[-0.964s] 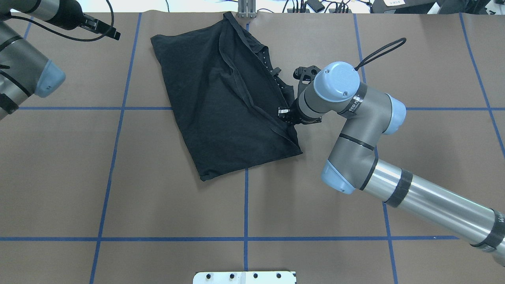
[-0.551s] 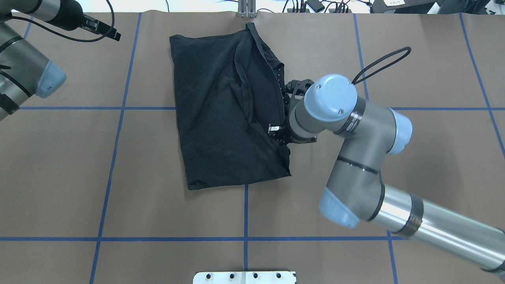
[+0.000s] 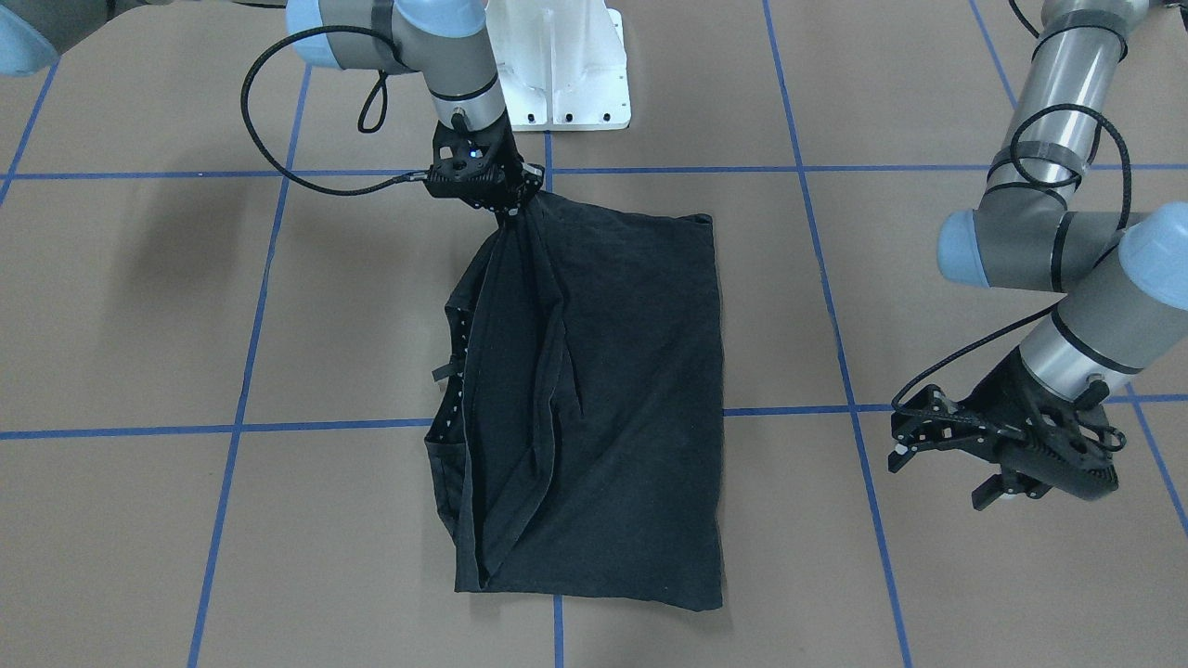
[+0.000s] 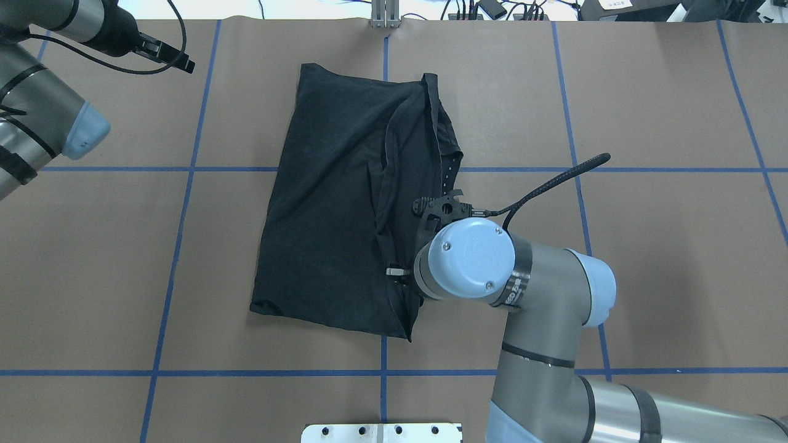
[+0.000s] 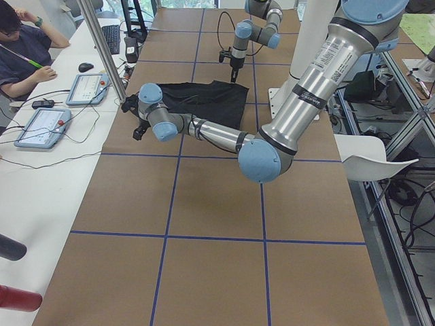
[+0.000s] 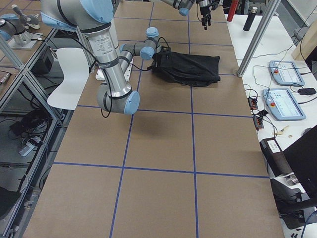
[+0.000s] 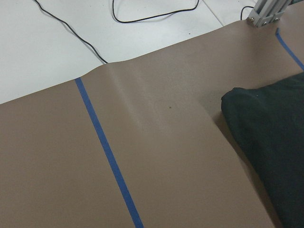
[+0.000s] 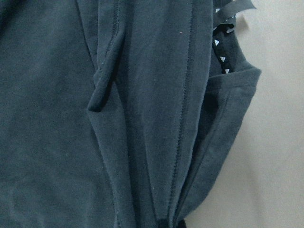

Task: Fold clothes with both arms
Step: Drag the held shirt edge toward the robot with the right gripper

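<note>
The black T-shirt (image 4: 332,203) lies in the middle of the brown table (image 4: 646,246), on the blue lines. Its plain side is up, and it has long wrinkles down one side. The right gripper (image 3: 509,206) is pinched tight on the shirt's corner nearest the robot, and the cloth bunches up there. The left gripper (image 3: 896,441) hangs over the table, well apart from the shirt. Its fingers are wide apart and hold nothing.

overhead: right gripper (image 3: 511,206) buried under its own wrist joint, can't see the pinch | left arm (image 4: 31,104) chopped by the left edge | left wrist cam: shirt (image 7: 270,142) runs off the right side | side views: that pinch is way too tiny to read
</note>
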Action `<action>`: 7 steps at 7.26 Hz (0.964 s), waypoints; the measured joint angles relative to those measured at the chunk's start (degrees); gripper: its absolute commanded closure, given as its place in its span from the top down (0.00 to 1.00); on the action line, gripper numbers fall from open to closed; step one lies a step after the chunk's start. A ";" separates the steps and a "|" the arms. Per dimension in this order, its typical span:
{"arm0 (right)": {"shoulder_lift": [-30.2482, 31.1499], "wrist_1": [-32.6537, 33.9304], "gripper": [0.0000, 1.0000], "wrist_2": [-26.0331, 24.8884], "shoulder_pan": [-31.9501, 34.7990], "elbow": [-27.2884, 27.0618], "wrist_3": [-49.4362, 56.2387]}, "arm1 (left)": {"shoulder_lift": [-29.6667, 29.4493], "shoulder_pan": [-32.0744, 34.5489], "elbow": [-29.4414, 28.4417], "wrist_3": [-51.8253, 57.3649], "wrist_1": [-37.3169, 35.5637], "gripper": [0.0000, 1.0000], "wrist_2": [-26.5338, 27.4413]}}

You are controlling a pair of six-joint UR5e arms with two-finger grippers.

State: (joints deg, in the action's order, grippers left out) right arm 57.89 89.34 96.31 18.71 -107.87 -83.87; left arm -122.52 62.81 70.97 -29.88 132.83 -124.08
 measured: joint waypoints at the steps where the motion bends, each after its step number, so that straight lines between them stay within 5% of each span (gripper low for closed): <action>1: 1.91 1.66 0.00 -1.02 -1.66 -2.54 -0.04 | 0.05 -0.14 -0.13 -0.02 -0.01 1.00 0.04; 3: 5.98 2.56 0.00 -2.54 -3.22 -5.56 0.65 | 0.14 -0.49 -0.05 -1.67 -0.01 1.00 0.01; 4: 6.99 2.64 0.29 -2.83 -3.41 -6.04 1.47 | 0.19 -0.54 0.03 -2.68 0.03 1.00 -0.38; 5: 7.35 2.67 0.99 -2.95 -3.46 -6.19 2.32 | 0.39 -0.56 0.03 -3.18 0.12 1.00 -1.97; 7: 7.08 2.88 1.00 -2.59 -2.40 -6.66 3.11 | 1.19 -0.58 0.03 -3.48 0.44 1.00 -4.72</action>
State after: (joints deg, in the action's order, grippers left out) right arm 64.97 92.22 93.72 16.30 -114.53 -80.76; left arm -121.33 62.23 71.00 -33.36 133.26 -128.80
